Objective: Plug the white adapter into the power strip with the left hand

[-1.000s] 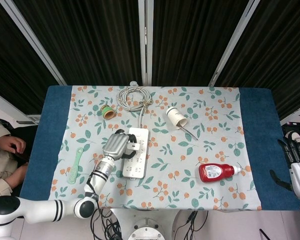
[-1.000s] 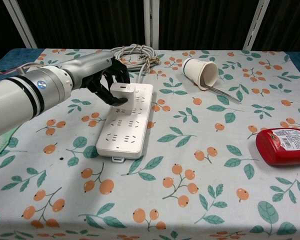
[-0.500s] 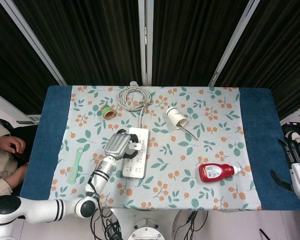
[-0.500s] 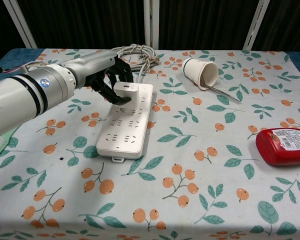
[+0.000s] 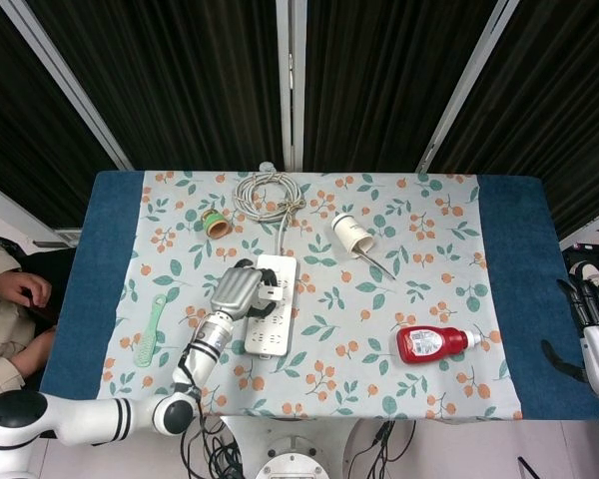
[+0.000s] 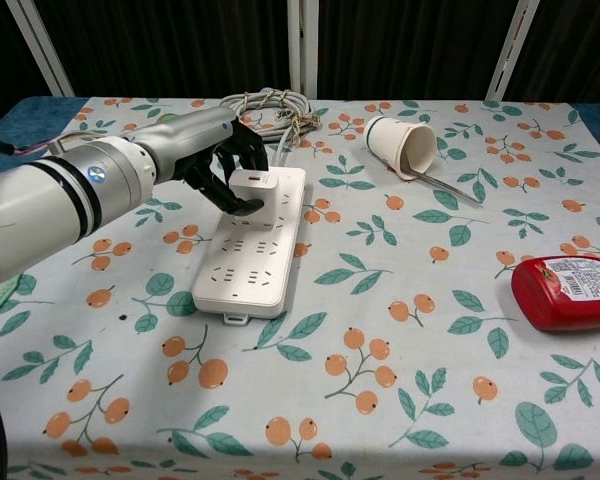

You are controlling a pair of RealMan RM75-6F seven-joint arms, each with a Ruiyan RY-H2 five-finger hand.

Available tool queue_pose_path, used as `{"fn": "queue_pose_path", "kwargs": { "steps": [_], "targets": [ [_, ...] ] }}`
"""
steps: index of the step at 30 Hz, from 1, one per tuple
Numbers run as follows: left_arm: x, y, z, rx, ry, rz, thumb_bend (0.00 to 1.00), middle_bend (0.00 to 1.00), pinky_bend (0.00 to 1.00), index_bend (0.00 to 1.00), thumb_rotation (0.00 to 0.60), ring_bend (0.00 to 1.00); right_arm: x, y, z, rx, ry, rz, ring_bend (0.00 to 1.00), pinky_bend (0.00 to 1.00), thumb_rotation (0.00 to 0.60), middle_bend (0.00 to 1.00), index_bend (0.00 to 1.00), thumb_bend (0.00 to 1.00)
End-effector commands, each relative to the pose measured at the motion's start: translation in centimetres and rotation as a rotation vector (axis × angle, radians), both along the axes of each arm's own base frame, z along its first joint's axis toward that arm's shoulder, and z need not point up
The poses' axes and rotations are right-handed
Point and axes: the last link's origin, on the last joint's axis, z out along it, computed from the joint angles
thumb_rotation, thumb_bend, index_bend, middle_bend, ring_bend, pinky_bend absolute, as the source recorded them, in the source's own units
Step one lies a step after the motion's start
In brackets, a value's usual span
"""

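Chest view is giving me the clearest look, so I am working from it. I am starting with the table (image 6: 450, 400) and its flowered cloth, then the power strip (image 6: 250, 250) lying lengthwise near the middle, its coiled cord (image 6: 270, 105) bunched at the far end. My left hand (image 6: 215, 160) is curling around the white adapter (image 6: 255, 190), fingers on its far side and thumb under its near face, holding it on the strip's far end; whether its pins are fully seated I cannot tell. My right hand (image 5: 597, 334) is hanging off the table's right edge, holding nothing, fingers loosely apart. I am judging the adapter to be light, rigid and smooth, so I am gripping its flat side faces and pressing straight down. Compared with a second ago, the hand and adapter are sitting slightly further right across the strip, and the adapter looks a little lower.
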Motion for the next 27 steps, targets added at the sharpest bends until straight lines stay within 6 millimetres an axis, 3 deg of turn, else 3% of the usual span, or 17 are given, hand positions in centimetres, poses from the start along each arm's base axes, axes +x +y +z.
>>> {"fn": "queue_pose_path", "kwargs": {
  "steps": [1, 27],
  "targets": [
    [0.0, 0.0, -0.1, 0.003, -0.005, -0.002, 0.48, 0.66, 0.18, 0.64, 0.6, 0.44, 0.0, 0.0, 0.0, 0.001, 0.0, 0.001, 0.0, 0.0, 0.6, 0.0, 0.0, 0.22],
    [-2.1, -0.3, -1.1, -0.012, -0.037, 0.03, 0.48, 0.66, 0.17, 0.64, 0.6, 0.44, 0.0, 0.1, -0.1, -0.001, 0.001, 0.0, 0.0, 0.0, 0.6, 0.0, 0.0, 0.22]
  ]
}}
